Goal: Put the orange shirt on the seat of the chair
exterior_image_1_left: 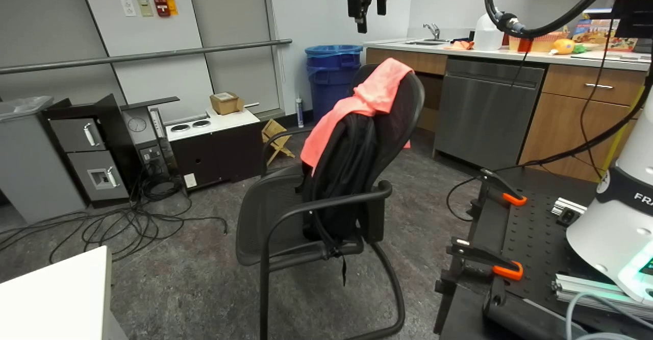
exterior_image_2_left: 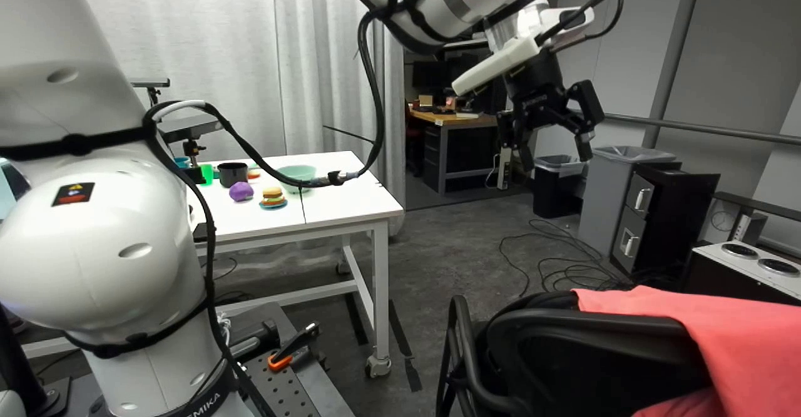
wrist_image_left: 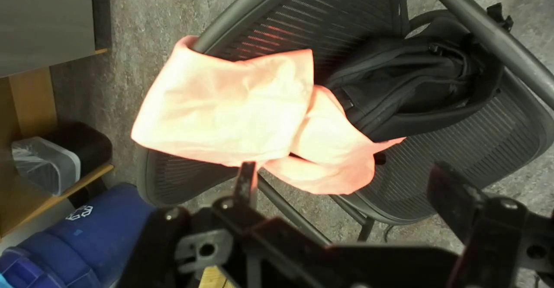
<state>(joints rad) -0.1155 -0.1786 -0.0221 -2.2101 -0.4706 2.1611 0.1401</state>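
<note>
The orange shirt (exterior_image_1_left: 376, 92) is draped over the top of the chair's backrest, with a strip hanging down its front. It also shows in an exterior view (exterior_image_2_left: 744, 335) and in the wrist view (wrist_image_left: 229, 106), where it looks bright and washed out. The black mesh chair (exterior_image_1_left: 270, 217) shows its seat in the wrist view (wrist_image_left: 489, 136). My gripper (exterior_image_1_left: 371, 16) is above the chair, apart from the shirt. Its fingers are spread wide with nothing between them in an exterior view (exterior_image_2_left: 556, 154) and in the wrist view (wrist_image_left: 345, 169).
A black backpack (exterior_image_1_left: 339, 176) leans against the backrest and covers the rear of the seat. The chair has armrests (exterior_image_1_left: 326, 202). A blue bin (exterior_image_1_left: 331, 82) and a counter (exterior_image_1_left: 490, 54) stand behind it. Cables (exterior_image_1_left: 127, 222) lie on the floor. A white table (exterior_image_2_left: 325, 210) stands near the arm.
</note>
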